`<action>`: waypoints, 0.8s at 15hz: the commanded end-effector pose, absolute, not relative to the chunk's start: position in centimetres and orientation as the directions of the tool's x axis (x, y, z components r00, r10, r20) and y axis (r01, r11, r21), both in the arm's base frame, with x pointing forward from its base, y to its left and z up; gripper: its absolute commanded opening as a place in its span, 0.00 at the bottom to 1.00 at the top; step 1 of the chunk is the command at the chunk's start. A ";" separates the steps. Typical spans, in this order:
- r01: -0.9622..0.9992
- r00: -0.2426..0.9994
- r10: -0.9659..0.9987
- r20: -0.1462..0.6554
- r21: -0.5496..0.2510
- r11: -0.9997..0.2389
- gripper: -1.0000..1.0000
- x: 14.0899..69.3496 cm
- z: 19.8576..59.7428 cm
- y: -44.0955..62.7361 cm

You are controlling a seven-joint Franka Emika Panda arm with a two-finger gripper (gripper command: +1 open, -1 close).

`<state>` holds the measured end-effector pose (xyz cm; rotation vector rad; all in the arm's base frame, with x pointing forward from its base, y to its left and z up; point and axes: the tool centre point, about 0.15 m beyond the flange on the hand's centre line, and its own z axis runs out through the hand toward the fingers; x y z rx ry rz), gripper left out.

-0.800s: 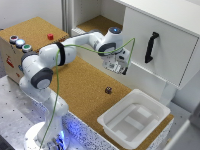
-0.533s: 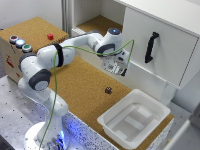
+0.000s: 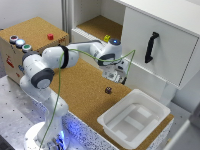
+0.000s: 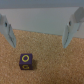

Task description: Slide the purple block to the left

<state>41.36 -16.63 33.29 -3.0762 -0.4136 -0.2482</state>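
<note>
The purple block (image 4: 26, 61) sits on the cork tabletop (image 3: 75, 87) below the gripper (image 4: 39, 31), whose fingers are spread apart and empty; it looks light, rigid and easily tipped on cork; a low push on one flat side seems best.

Robotics lab test rig. White robot arm (image 3: 55, 62) bolted to perforated metal base plate (image 3: 12, 107). Cork-covered tabletop (image 3: 82, 87), white cabinet (image 3: 160, 45) with black handle (image 3: 150, 47), box with coloured push-buttons (image 3: 19, 43), green cable (image 3: 60, 95) draped over arm. White plastic bin (image 3: 134, 118) at tabletop edge.
</note>
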 end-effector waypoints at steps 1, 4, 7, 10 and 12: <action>0.292 0.945 0.272 0.182 -0.094 -0.952 1.00 42.8 28.0 -17.5; 0.290 0.946 0.271 0.181 -0.092 -0.953 0.00 43.2 25.9 -17.5; 0.272 0.952 0.253 0.172 -0.100 -0.957 0.00 43.6 24.2 -17.7; 0.250 0.959 0.230 0.166 -0.110 -0.962 0.00 44.5 22.2 -17.8; 0.219 0.966 0.200 0.167 -0.104 -0.970 0.00 45.0 21.6 -18.4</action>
